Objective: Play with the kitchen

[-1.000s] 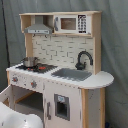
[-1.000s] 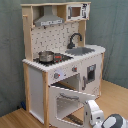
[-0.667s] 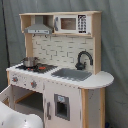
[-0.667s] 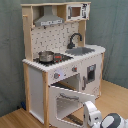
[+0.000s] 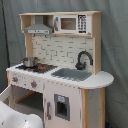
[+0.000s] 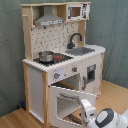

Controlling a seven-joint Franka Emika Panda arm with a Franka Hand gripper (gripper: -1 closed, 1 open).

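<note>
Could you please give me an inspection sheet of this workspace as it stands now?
Surface: wooden floor, bare where seen.
Job's things: kitchen upright; oven door hanging open; pot on the stovetop; sink holds nothing seen; faucet upright; microwave shut.
Clutter: nothing seen.
Grippers: arm low beside the oven door; fingers not judged.
Cables: nothing seen.
Surroundings: grey curtain behind.

The glossy white, rounded robot arm (image 6: pixel 107 118) appears in the second exterior view as smooth bulbous shells joined by dark grey bands at the joints, with a pale cylindrical segment in front. In the first exterior view its white curved casing (image 5: pixel 15 119) looks plain and unmarked.
</note>
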